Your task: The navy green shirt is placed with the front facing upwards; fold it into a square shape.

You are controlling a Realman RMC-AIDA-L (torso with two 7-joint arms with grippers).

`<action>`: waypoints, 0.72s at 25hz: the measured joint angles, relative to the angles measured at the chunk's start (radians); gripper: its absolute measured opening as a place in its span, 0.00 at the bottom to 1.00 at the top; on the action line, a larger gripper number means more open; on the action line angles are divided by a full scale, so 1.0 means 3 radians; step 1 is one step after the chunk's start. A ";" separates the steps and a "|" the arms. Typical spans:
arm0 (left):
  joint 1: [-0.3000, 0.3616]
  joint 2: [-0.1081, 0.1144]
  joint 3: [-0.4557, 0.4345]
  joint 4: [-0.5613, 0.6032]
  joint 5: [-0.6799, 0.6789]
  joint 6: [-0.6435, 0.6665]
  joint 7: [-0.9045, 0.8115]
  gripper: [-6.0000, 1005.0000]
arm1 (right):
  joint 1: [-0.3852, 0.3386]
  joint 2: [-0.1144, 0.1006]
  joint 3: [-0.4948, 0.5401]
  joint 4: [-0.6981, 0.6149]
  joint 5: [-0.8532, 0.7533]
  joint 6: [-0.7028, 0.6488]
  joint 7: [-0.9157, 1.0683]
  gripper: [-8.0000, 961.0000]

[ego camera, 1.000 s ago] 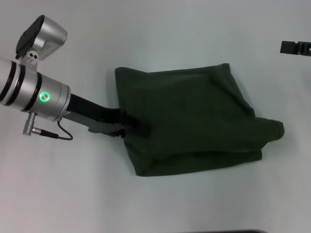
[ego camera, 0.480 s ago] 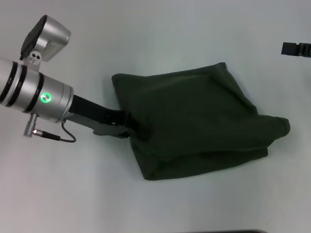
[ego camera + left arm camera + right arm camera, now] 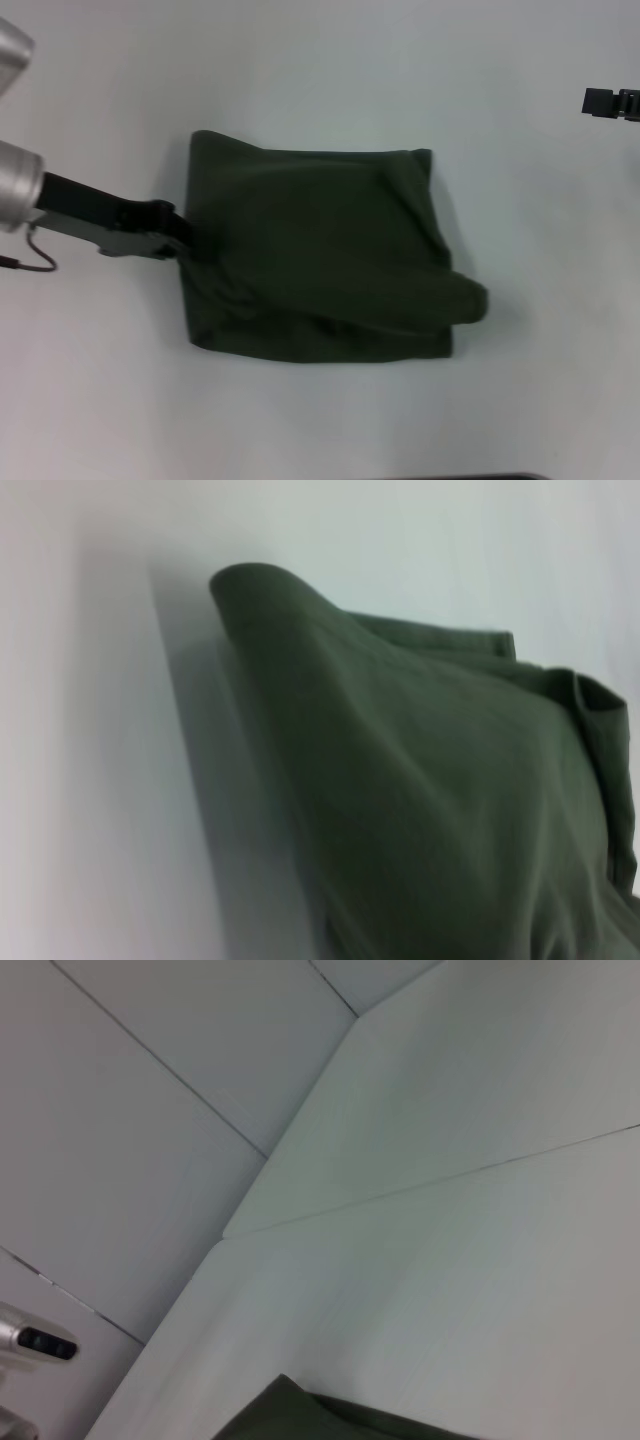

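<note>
Where the left arm reaches in across the table, its left hand meets the left edge of the navy green shirt, about halfway down that side. The dark fingers lie against the cloth at the hem, and the fabric bunches and puckers right at that spot; they appear clamped on the edge, though the tips themselves are hidden in the folds.

Outward from the hand, the shirt lies folded into a rough, thick rectangle on the pale table, plain green cloth uppermost, with no lettering showing. Its top edge runs fairly straight, the upper left corner is rounded, and the lower right corner bulges out into a soft rolled lobe that sticks past the rest of the outline. Several layers show along the bottom edge, one stacked on another.

From the left wrist view, the shirt rises as a raised fold beside the table, with a hemmed edge visible at its far side.

Well away from the shirt, up and to its right, the right hand sits at the edge of the head view, apart from the cloth; I cannot tell whether it is parted or together. In the right wrist view only a corner of the shirt shows.
</note>
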 joint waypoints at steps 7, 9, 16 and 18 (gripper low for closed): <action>0.0082 0.0182 -0.0112 -0.0076 0.0020 0.0134 0.0018 0.12 | -0.0019 0.0002 0.0011 0.0000 -0.0011 -0.0004 0.0002 0.56; 0.0113 0.0188 -0.0137 -0.0121 0.0011 0.0178 0.0062 0.12 | -0.0023 0.0000 0.0027 0.0000 -0.0011 -0.0004 0.0002 0.56; 0.0094 0.0157 -0.0141 -0.0126 0.0054 0.0390 0.0261 0.13 | -0.0017 -0.0002 0.0047 0.0000 -0.0013 -0.0003 0.0002 0.56; 0.0121 0.0151 -0.0162 -0.0181 0.0056 0.0371 0.0282 0.13 | -0.0009 -0.0002 0.0047 0.0000 -0.0013 -0.0003 0.0002 0.56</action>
